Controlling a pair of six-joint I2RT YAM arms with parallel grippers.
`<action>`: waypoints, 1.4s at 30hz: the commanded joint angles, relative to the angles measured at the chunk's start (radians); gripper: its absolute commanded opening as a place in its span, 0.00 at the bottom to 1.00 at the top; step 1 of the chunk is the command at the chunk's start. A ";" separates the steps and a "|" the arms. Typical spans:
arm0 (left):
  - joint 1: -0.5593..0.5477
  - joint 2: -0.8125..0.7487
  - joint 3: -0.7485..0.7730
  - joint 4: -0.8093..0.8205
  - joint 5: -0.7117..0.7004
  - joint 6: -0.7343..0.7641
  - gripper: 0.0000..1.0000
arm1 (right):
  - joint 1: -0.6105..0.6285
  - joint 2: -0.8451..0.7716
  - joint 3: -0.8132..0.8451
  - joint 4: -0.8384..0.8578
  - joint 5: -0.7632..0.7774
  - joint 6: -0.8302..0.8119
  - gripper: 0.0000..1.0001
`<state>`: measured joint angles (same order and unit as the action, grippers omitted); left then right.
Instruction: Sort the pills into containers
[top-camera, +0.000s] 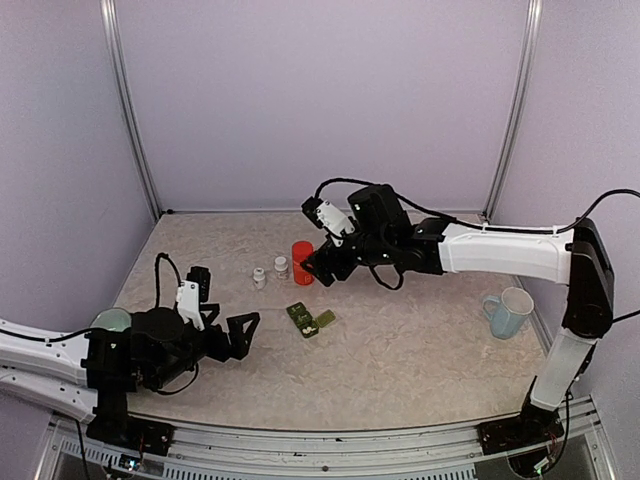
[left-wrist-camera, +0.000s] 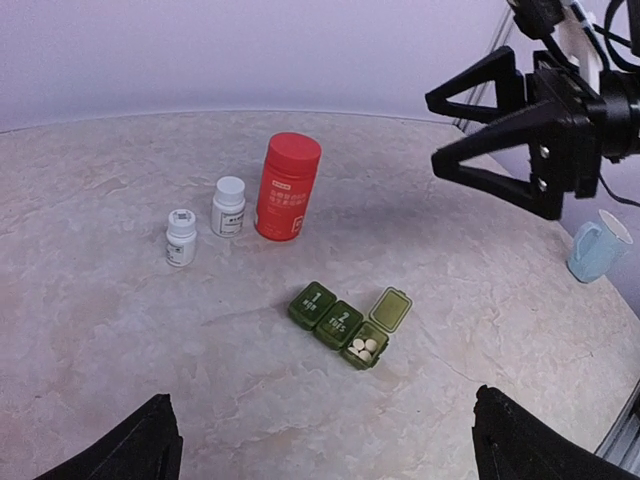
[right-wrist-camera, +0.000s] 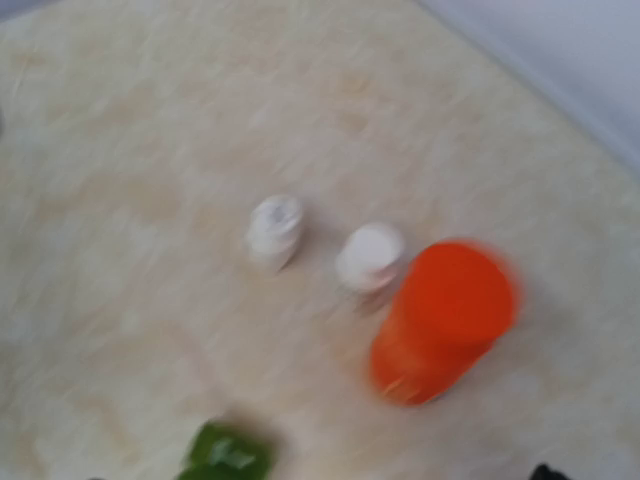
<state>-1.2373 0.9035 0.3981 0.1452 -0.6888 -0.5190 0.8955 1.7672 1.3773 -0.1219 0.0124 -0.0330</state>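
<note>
Green pill containers (left-wrist-camera: 338, 322) lie mid-desk (left-wrist-camera: 120, 330) between two spread, empty sets of jaws.

Nearest, the left jaws gape wide and hold nothing. The strip's long axis runs diagonally, far-left to near-right in the top view. Its closed lids read "1" and "2". The near-right end lid is flipped open over white pills (left-wrist-camera: 363, 347). Behind stand two small white bottles (left-wrist-camera: 181, 237) (left-wrist-camera: 229, 206) and a red bottle (left-wrist-camera: 288, 187), label print unreadable. The right jaws, wide apart, grip nothing near the red bottle.
</note>
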 joint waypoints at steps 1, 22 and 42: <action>0.027 0.018 0.034 -0.083 -0.063 -0.065 0.99 | 0.079 0.066 0.025 -0.169 0.111 0.069 0.90; 0.119 0.024 0.036 -0.165 -0.048 -0.167 0.99 | 0.134 0.470 0.466 -0.567 0.088 0.215 0.77; 0.182 0.180 0.114 -0.270 -0.086 -0.317 0.99 | 0.136 0.547 0.516 -0.604 0.077 0.234 0.55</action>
<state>-1.0660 1.0985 0.5240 -0.1223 -0.7502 -0.8238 1.0302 2.2929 1.8656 -0.7147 0.0910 0.1871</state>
